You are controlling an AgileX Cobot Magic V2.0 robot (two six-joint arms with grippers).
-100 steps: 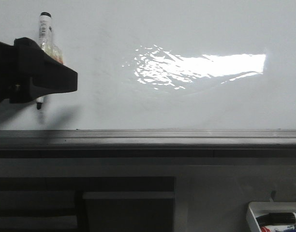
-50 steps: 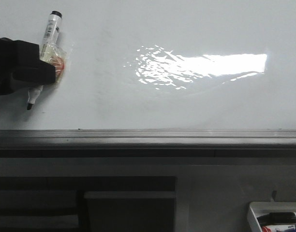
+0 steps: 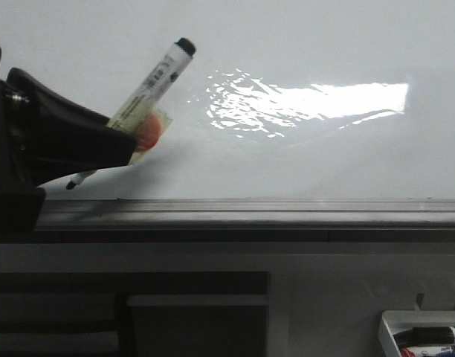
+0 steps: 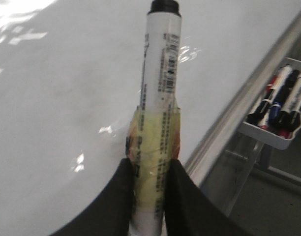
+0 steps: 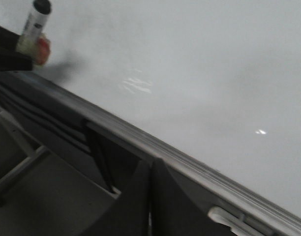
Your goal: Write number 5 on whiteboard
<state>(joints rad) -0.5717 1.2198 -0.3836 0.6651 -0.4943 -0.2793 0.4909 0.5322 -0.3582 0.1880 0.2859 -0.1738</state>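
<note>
Front view, whiteboard (image 3: pixel 287 44) behind left end effector (image 3: pixel 127 145)

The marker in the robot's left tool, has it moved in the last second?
Yes. The marker has tilted, its cap swinging right toward the glare patch, its tip dropping nearer the grey rail.

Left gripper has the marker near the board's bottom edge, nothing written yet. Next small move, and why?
Probably raise the left gripper up the whiteboard before touching down. The marker is clamped and tilted, its tip low, just above the grey rail, and no stroke shows on the board. A 5 starts at its top stroke, so it likely needs blank board below the tip.
</note>
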